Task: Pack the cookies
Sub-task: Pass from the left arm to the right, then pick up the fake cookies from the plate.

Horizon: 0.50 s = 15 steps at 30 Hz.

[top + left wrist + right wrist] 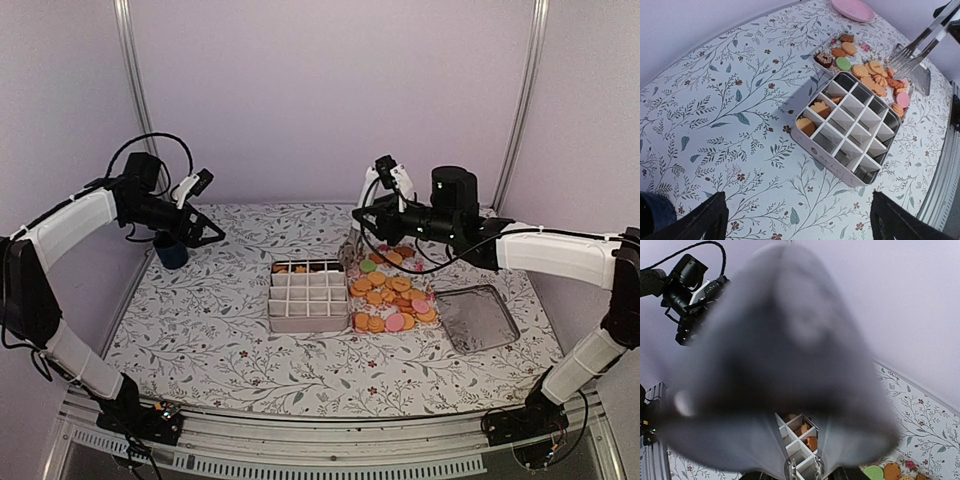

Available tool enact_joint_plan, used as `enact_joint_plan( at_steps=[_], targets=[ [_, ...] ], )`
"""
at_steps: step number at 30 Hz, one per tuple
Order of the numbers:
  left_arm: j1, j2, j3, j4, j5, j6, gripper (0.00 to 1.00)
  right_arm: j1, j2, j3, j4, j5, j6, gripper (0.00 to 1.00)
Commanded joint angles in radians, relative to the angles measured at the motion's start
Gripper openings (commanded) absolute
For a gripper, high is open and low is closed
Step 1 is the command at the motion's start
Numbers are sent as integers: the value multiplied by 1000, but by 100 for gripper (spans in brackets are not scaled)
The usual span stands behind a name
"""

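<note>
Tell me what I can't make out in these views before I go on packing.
- Right wrist view: a blurred grey shape close to the lens hides most of the cookies and the divider box.
- Left wrist view: the tongs' handles are cut off by the upper right edge.
- Top view: the cookies inside the box's far row are too small to count.

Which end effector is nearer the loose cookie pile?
Right. The right end effector, gripping metal tongs, hangs over the far-left edge of the pile of round orange and pink cookies; the left end effector is open, far off by a dark blue cup.
</note>
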Motion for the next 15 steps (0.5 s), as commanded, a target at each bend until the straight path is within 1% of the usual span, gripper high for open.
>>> enact_joint_plan(
  at_steps=[1, 10, 15],
  targets=[
    [24, -10, -21, 31, -22, -22, 99, -19, 39, 16, 29, 123, -61, 32],
    [25, -12, -45, 58, -18, -36, 99, -39, 181, 74, 84, 309, -100, 32],
    [25, -13, -56, 68, -11, -37, 99, -39, 263, 100, 129, 361, -90, 35]
  ],
)
